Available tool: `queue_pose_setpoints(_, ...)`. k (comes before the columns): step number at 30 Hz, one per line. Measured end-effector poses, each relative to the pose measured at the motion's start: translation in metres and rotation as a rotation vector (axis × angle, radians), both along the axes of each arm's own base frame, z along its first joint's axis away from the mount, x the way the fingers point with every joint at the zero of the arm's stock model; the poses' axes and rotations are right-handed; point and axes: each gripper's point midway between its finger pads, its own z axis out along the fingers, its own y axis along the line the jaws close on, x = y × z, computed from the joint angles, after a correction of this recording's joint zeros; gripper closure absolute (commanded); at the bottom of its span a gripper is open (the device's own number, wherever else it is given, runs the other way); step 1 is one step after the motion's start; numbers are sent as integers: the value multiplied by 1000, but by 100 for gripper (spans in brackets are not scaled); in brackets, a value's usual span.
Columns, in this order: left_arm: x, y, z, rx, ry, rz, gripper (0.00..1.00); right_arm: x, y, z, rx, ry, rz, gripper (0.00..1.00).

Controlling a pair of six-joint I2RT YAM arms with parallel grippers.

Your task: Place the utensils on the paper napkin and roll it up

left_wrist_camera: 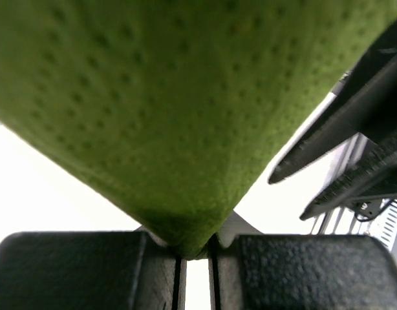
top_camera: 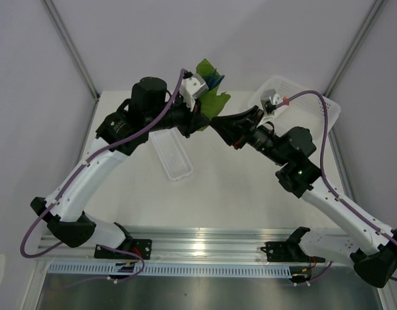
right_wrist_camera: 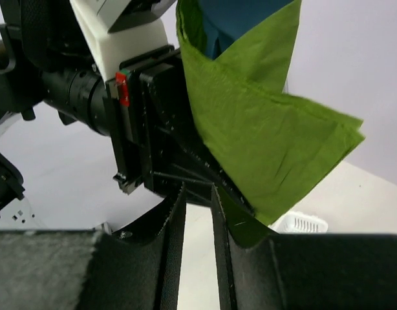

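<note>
The paper napkin (top_camera: 214, 100) is pinched aloft by the left gripper (left_wrist_camera: 195, 250); whether the near-closed right gripper (right_wrist_camera: 200, 210) holds it cannot be told.

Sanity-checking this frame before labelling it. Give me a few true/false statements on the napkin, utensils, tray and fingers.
1. The paper napkin lies flat on the table. False: it is held up, folded, with its tip pinched in the left arm's fingers.
2. A blue utensil shows inside the napkin's fold. True.
3. The right arm's fingers hold the narrow white tray. False: the tray lies on the table, untouched. Those fingers are at the napkin's lower tip.
4. Both arms' fingers are at the napkin. True.
</note>
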Motion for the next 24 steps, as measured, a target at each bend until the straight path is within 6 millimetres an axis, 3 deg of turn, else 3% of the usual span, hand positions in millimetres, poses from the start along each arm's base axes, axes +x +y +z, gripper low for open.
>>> queue_pose_setpoints(8,-9,-5,1,-14,12,-57,99,7,2,17,58,-30,-9,73)
queue_pose_setpoints(24,-27,-9,3,-37,24,-153,99,19,-7,22,95,-7,-13,68)
